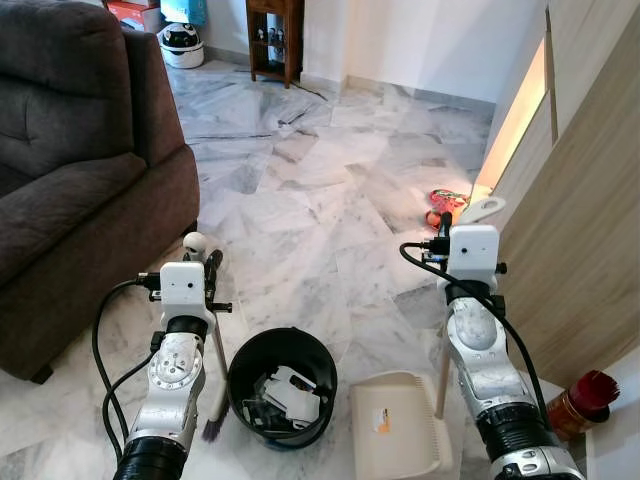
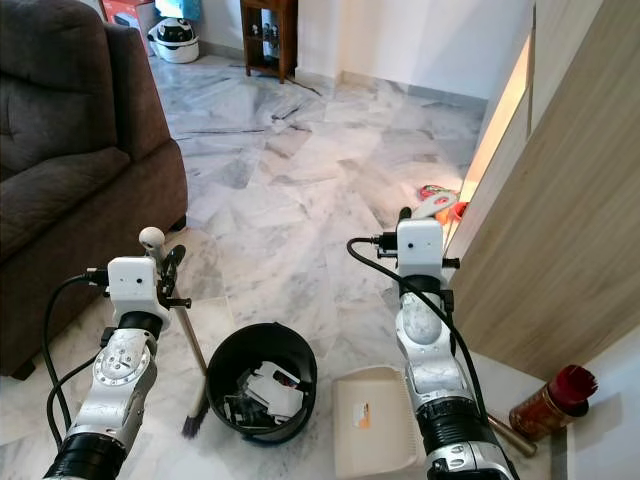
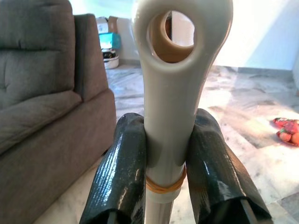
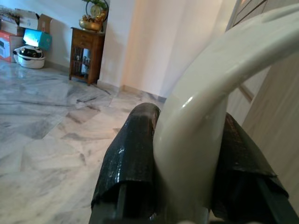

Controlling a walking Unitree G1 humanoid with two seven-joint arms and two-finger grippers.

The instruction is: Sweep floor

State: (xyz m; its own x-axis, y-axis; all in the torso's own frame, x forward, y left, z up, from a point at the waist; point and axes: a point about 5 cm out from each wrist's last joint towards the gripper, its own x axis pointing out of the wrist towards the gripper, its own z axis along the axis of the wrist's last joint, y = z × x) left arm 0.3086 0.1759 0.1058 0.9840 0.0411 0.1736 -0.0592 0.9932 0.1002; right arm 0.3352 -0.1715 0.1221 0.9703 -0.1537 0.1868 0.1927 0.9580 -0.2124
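left eye view: the left gripper (image 1: 210,262) is clamped on the upper handle of a small broom (image 1: 213,405), whose bristles rest on the marble floor (image 1: 310,190) just beside a black bin (image 1: 282,385) holding scraps of paper and rubbish. the right gripper (image 1: 440,232) holds the long handle of a cream dustpan (image 1: 398,425), which sits flat on the floor just right of the bin. a dark sofa (image 1: 70,170) stands to the left, a wooden cabinet wall (image 1: 570,230) to the right, and a small red litter patch (image 1: 443,204) lies further ahead near that wall.

right eye view: the same layout — broom, bin and dustpan in a row before the robot, the pan apparently empty.

left wrist view: the jaws press on either side of the broom's pale handle, just below its hanging loop, above a rubber band.

right wrist view: the jaws close around the curved cream handle of the dustpan.

judgement: with rubbish in the bin and the pan bare, one load seems done. the next move likely calls for carrying both tools toward the red litter, then setting the pan edge down before brushing.
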